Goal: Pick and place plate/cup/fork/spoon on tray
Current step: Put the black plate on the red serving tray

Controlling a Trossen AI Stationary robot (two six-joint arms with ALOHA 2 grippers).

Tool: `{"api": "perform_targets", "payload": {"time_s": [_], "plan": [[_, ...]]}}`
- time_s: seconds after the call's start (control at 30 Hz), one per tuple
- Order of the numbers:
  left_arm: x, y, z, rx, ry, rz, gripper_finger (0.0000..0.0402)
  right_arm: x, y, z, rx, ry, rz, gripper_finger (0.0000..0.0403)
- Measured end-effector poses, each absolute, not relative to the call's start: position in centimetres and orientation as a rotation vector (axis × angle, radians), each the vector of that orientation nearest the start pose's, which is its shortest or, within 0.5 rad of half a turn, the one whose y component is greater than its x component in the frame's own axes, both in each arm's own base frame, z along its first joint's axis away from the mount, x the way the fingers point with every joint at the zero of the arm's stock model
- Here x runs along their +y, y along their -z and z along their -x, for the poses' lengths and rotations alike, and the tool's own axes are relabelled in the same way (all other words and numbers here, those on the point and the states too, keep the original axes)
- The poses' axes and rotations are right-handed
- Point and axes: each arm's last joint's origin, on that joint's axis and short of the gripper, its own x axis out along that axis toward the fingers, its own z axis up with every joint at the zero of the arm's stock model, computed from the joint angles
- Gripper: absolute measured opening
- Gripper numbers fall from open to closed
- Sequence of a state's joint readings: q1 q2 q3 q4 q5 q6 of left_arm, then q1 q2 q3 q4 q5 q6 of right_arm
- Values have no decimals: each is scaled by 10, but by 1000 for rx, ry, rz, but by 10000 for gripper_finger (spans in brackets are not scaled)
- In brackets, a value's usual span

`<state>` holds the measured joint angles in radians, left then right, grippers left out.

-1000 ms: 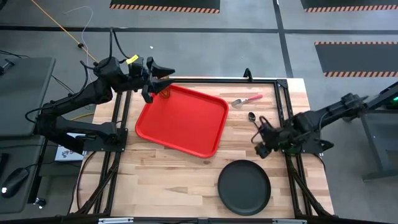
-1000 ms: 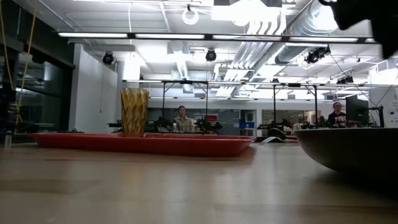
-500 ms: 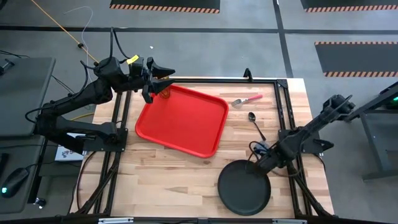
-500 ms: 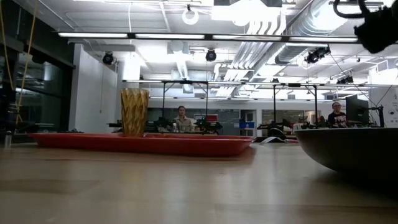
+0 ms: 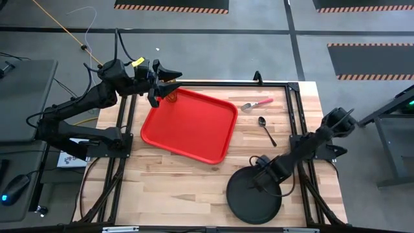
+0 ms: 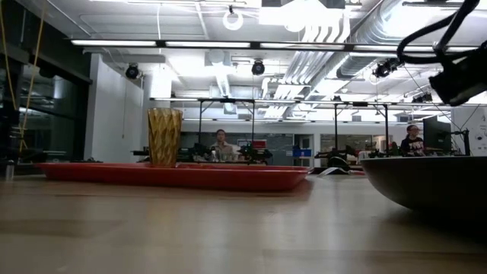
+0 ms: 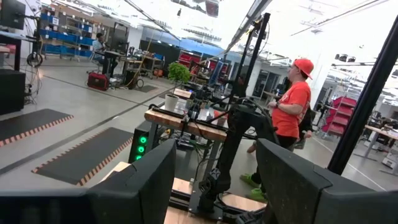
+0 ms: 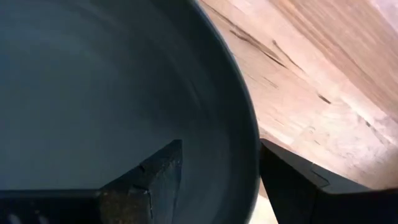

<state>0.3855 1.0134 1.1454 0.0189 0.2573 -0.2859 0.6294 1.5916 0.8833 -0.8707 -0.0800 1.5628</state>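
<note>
The right end effector (image 5: 260, 175) straddles the plate (image 5: 253, 197) rim at its far edge, fingers spread, one inside, one outside over bare bench (image 5: 181, 181). Left end effector (image 5: 169, 82), released, hovers above the cup (image 5: 171, 97) in the tray (image 5: 187, 126) corner

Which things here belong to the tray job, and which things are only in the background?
For the job:
tray
cup, standing on the tray's far left corner
plate, on the table, its rim between the open right gripper fingers
fork and spoon, on the table

Not for the job:
left gripper, open, waiting by the cup
person in an orange shirt
</note>
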Motion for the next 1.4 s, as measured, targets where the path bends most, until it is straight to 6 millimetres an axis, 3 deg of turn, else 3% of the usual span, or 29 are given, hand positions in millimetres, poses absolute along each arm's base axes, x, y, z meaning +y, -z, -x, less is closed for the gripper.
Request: {"api": "perform_targets", "payload": {"time_s": [0.23,0.57,0.8,1.03,1.4], "plan": [[72,-434,-197,-160,-106,237,213,153,-145,-206,1526,723,-754,166],[72,-434,-197,-162,-103,263,213,153,-151,-207,1504,677,-754,13],[72,-434,-197,-162,-103,263,213,146,-184,-198,1428,536,-779,3],[72,-434,-197,-162,-103,264,213,129,-223,-176,1313,470,-786,1],[72,-434,-197,-162,-103,264,213,118,-236,-164,1263,473,-762,0]]}}
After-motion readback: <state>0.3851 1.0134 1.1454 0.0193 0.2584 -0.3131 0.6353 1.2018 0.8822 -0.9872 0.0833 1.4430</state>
